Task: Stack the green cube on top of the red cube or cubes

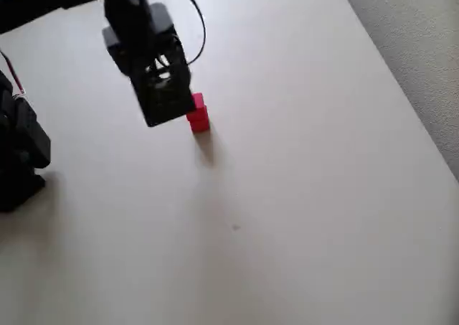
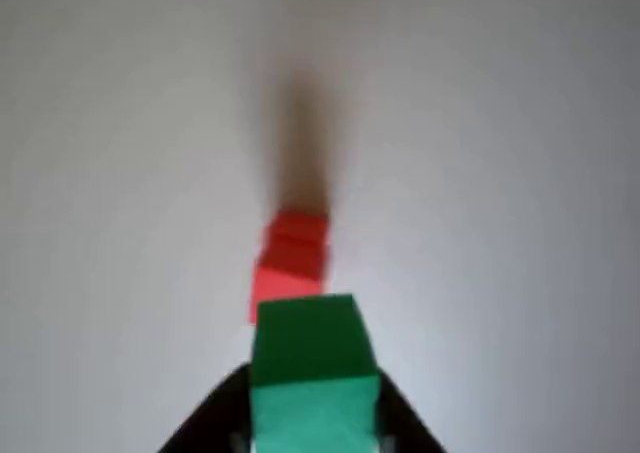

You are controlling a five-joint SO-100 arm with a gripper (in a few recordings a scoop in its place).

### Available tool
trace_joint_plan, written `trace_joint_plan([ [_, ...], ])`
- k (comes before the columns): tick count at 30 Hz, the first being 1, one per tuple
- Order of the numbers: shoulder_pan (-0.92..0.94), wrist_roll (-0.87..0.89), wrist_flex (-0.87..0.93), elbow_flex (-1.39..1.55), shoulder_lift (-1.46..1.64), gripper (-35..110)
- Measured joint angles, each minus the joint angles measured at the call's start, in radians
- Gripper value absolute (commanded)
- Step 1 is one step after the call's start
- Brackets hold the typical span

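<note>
Green cube point(image 2: 315, 373) sits clenched in your pincer point(image 2: 313, 428), raised just short of the red cubes point(image 2: 290, 258), which stand stacked on the counter point(image 1: 301, 196) directly ahead, so you likely need to carry it forward over their top.

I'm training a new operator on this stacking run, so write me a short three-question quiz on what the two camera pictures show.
1. True or false: in the wrist view the claw is shut on the green cube.
2. How are the red cubes arranged? A side by side, apart; B stacked, one on the other; C one in the claw.
3. Fill in: the cubes stand on the pale ___.

Key: 1 true; 2 B; 3 table.
</note>
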Motion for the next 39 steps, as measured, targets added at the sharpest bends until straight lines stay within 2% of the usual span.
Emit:
trace_joint_plan([
  [8,-0.041,0.044,0.029,-0.109,-0.112,-2],
  [39,-0.060,0.069,0.021,-0.176,-0.244,-2],
])
